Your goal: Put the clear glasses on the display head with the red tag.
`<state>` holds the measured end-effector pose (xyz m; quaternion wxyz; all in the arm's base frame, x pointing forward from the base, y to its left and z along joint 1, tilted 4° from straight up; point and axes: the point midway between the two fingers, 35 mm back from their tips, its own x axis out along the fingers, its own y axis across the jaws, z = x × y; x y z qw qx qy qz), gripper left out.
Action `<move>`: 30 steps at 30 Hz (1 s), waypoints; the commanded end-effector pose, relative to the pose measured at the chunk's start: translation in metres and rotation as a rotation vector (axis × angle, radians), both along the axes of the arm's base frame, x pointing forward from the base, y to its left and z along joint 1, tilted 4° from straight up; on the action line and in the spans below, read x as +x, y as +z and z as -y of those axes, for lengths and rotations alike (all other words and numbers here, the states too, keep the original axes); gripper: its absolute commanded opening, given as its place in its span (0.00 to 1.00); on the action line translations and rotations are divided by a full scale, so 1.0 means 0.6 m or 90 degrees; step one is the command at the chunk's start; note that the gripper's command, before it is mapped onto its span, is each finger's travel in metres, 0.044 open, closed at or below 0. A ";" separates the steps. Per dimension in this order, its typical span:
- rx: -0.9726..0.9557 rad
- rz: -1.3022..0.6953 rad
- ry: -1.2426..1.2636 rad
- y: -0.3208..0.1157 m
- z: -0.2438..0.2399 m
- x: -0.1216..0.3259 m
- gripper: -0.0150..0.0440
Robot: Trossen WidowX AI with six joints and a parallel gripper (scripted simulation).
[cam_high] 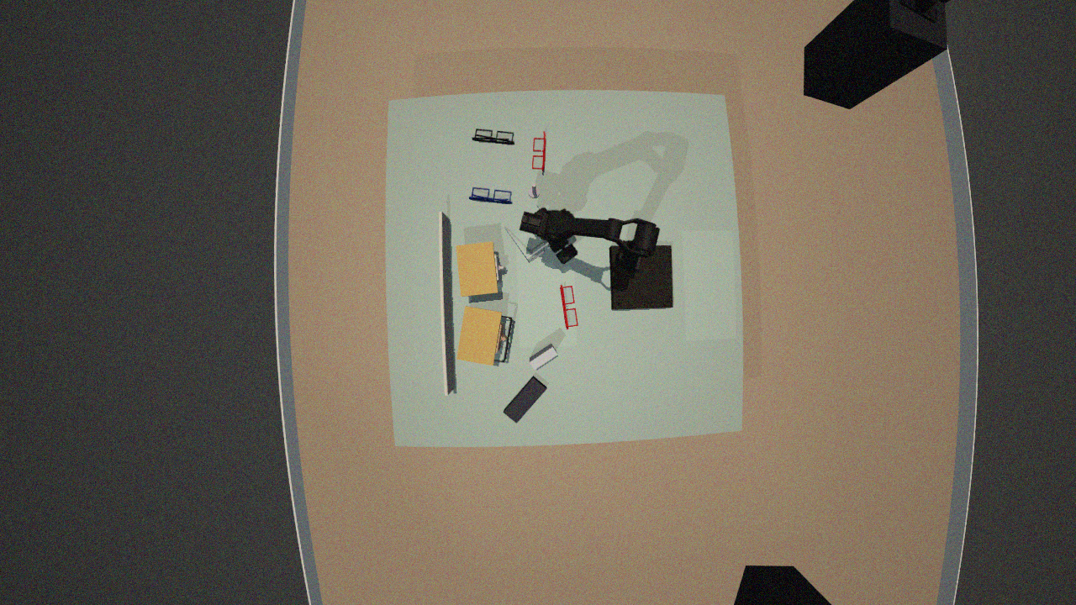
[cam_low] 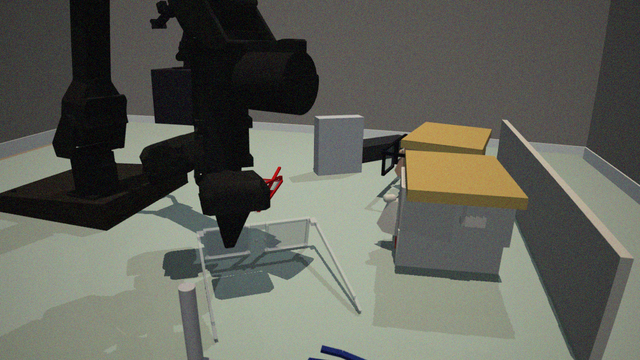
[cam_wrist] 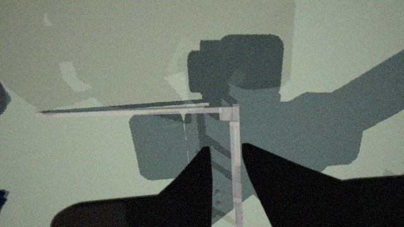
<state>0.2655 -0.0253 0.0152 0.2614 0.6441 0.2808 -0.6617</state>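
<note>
The clear glasses [cam_high: 530, 259] [cam_low: 307, 232] [cam_wrist: 235, 142] stand on the table with both temples unfolded. The temple tips touch the table in the exterior view. My gripper [cam_low: 229, 245] [cam_wrist: 225, 151] is open a little, with one finger on each side of the front frame near a hinge corner, gripping nothing. The near display head [cam_high: 477, 268] [cam_low: 460, 176] has a gold top, a pale nose and a bit of red low on its front; it wears no glasses. The other head [cam_high: 481, 336] [cam_low: 447, 132] wears black glasses.
A low wall [cam_high: 445, 301] [cam_low: 559, 214] runs behind both heads. A short post [cam_high: 534, 192] [cam_low: 190, 317] stands near the clear glasses, with blue glasses [cam_high: 490, 202] beside it. Red glasses [cam_high: 565, 307], a pale box [cam_high: 543, 356] [cam_low: 338, 145] and a dark block [cam_high: 524, 398] lie on the other side.
</note>
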 end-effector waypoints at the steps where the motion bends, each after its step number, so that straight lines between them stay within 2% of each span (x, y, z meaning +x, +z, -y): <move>1: 0.002 -0.001 0.002 0.003 0.002 0.003 0.44; 8: 0.003 -0.001 0.001 0.011 0.005 0.006 0.44; 13: 0.003 -0.001 0.001 0.084 -0.004 -0.002 0.44; 18: 0.003 -0.001 0.001 0.089 -0.005 -0.003 0.44; 22: -0.001 0.008 0.003 0.081 -0.002 0.003 0.59; 30: 0.002 0.001 0.001 0.085 0.000 0.003 0.59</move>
